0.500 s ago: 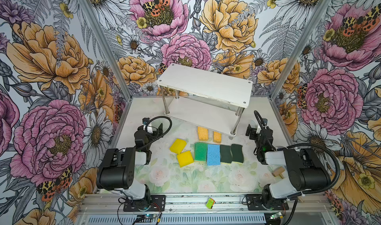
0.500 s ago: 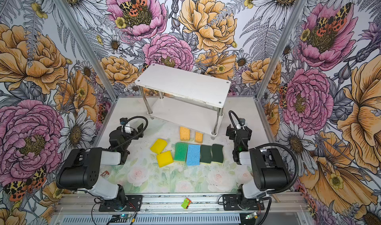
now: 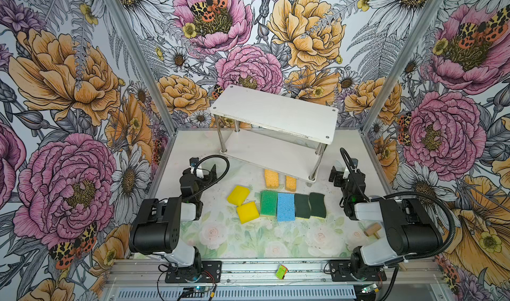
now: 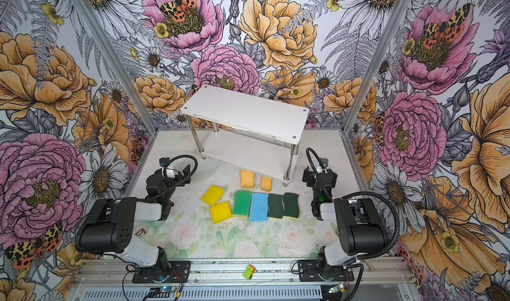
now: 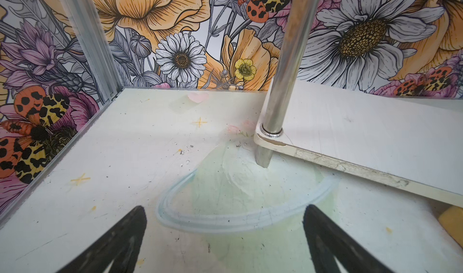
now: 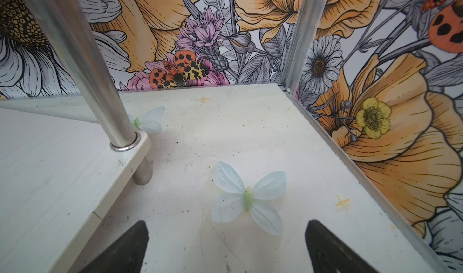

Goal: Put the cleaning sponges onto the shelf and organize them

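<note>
Sponges [image 3: 286, 210] lie in a loose row on the desk [image 3: 248, 241], at six o'clock from the shelf [image 3: 276, 112], two orange ones nearest it. Left jaws and right jaws stand wide apart, holding nothing.

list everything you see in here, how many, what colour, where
shelf: 1, white, two boards, back of the table, no sponge seen on it
orange sponges: 2, orange, on the table by the shelf's front edge
yellow sponges: 2, yellow, left of the row
green-topped sponge: 1 seen, green, against the blue one
blue sponge: 1 seen, light blue, mid row
wavy sponges: 2, dark green on yellow, right end of the row
wooden mallet: 1, tan, beside the right arm
small block: 1, green and orange, front rail
left gripper: black, open, empty
right gripper: black, open, empty
</note>
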`<move>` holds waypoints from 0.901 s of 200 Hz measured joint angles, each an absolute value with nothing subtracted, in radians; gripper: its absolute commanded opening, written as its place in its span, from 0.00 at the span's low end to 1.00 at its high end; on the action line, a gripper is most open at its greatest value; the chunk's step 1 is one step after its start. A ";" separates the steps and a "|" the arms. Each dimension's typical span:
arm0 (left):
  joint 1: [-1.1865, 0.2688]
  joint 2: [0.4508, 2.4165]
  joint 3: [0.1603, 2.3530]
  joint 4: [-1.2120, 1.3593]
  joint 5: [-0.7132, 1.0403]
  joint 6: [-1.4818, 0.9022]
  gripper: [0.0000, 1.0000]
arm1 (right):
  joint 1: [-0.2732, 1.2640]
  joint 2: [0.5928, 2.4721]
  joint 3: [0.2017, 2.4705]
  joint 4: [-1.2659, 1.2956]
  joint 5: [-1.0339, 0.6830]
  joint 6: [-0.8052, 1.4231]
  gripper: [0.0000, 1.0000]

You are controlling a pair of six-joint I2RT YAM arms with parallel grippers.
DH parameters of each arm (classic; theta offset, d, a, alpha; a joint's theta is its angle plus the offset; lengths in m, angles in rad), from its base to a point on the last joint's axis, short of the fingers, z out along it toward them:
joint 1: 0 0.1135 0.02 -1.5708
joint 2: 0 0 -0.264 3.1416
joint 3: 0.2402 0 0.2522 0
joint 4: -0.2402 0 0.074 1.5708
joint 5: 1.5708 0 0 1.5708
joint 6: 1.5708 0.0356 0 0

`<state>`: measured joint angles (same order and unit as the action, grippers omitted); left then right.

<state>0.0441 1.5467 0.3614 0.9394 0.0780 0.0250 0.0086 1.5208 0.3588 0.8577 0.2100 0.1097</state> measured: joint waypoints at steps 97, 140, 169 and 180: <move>0.017 1.547 0.343 0.991 0.010 0.026 0.99 | 0.009 1.514 0.356 0.879 0.246 0.107 0.96; 0.017 1.518 0.299 1.015 -0.012 0.025 0.99 | 0.009 1.369 0.352 0.777 0.279 0.115 0.97; 0.017 1.436 0.299 0.968 -0.009 0.026 0.99 | 0.009 1.204 0.377 0.606 0.280 0.136 0.99; 0.017 1.389 0.311 0.910 -0.006 0.027 0.99 | 0.009 1.153 0.399 0.525 0.267 0.144 0.99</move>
